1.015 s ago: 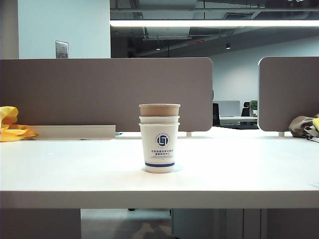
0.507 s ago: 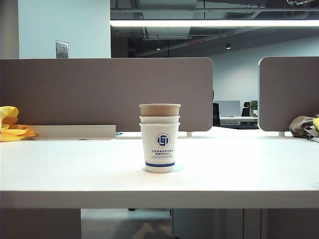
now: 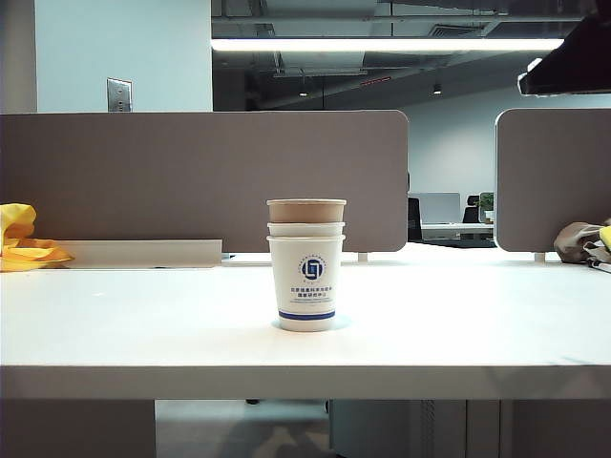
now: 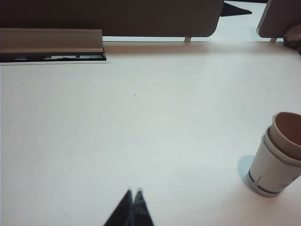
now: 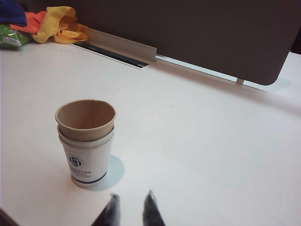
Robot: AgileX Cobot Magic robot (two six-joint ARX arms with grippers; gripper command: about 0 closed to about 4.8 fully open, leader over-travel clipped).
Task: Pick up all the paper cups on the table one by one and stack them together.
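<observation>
The paper cups stand nested in one upright stack [image 3: 305, 281] at the middle of the table [image 3: 477, 324]: the brown cup [image 3: 305, 210] sits innermost on top, inside two white cups with a blue band. The stack [image 4: 277, 155] also shows in the left wrist view, well off to the side of my left gripper [image 4: 134, 193], which is shut and empty above bare table. In the right wrist view the stack [image 5: 87, 141] stands a little ahead of my right gripper [image 5: 131, 195], which is open with nothing between its fingers. A dark part of the right arm [image 3: 568, 62] shows in the exterior view's upper right corner.
Grey-brown partition panels [image 3: 200, 181] close off the back of the table, with a grey cable tray [image 3: 143, 253] at their foot. Yellow cloth [image 3: 24, 239] lies at the far left and a brownish bag [image 3: 582, 239] at the far right.
A dark part of the right arm has come into the exterior view's upper right corner. The cup stack has not moved.
</observation>
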